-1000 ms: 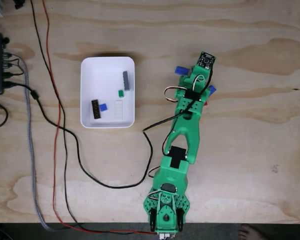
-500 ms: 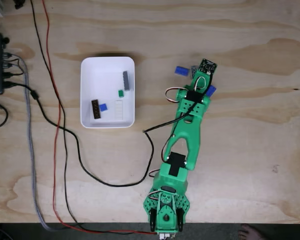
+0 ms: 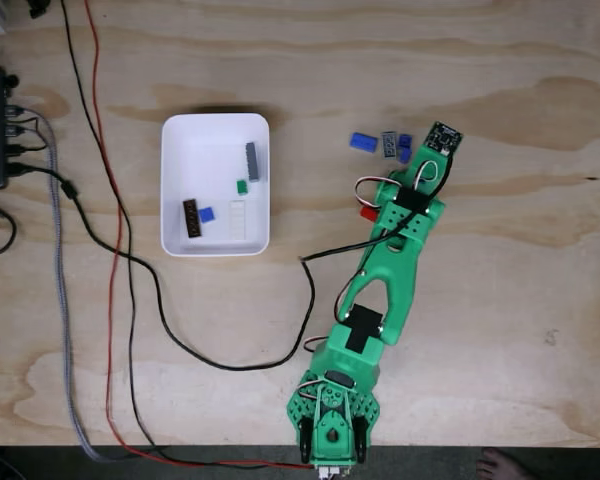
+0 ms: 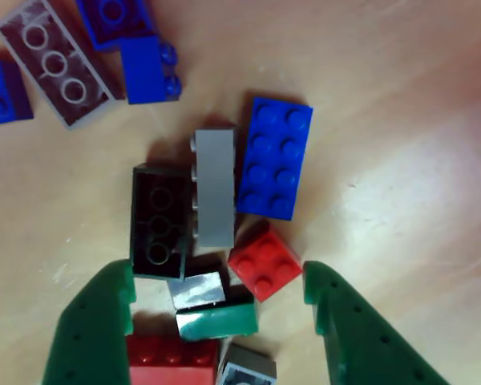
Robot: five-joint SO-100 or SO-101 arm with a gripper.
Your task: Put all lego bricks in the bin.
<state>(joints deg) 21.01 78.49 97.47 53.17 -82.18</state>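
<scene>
**Crowded pile under a wide claw**

Claw [image 4: 220,293] spread wide, empty, low over a tight cluster: red brick [image 4: 260,261], black plate [image 4: 159,220], grey brick [image 4: 215,188], blue brick [image 4: 275,158], more beneath. Bin [image 3: 215,127] sits well apart on the table [image 3: 500,280], five pieces inside. Risk: closing here likely pinches several at once, squirting bricks sideways or dropping one mid-carry.
</scene>
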